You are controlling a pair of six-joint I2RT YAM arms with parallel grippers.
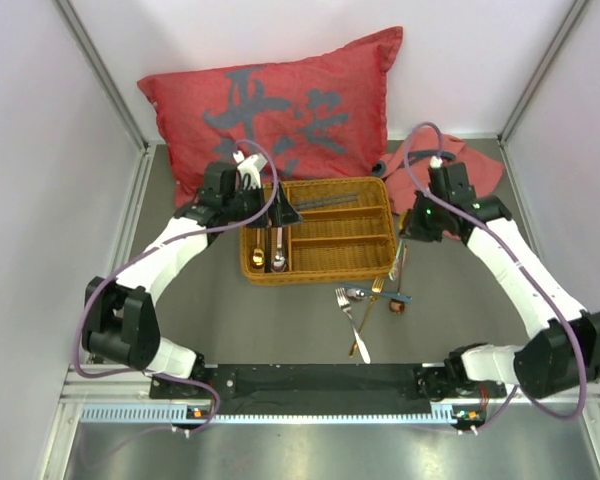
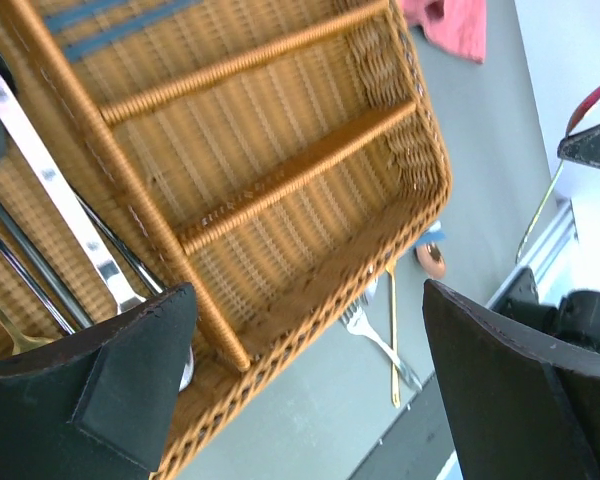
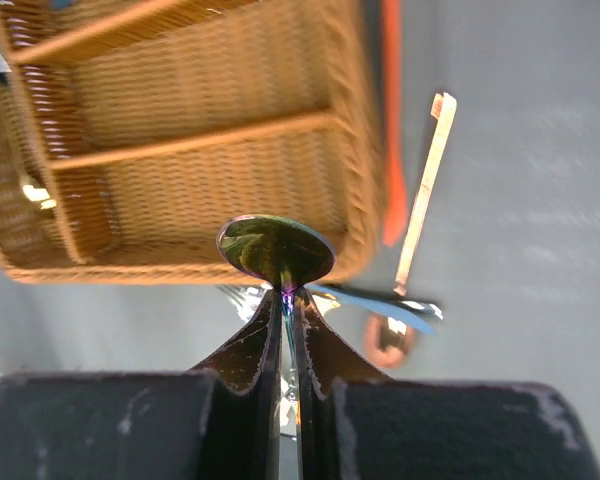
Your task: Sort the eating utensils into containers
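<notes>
Now the spoon is clenched in the right tool, just outside the wicker tray. Several utensils already lie in its long compartment. Loose forks and others wait on the counter. The left tool hangs released above the tray.

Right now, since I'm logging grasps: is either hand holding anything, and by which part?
The right hand pinches a spoon by its handle, just below the bowl. The left hand is open, holding nothing.

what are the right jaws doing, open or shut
Shut on a spoon: in the right wrist view the jaws pinch its neck, with the bowl poking out just beyond them.
</notes>
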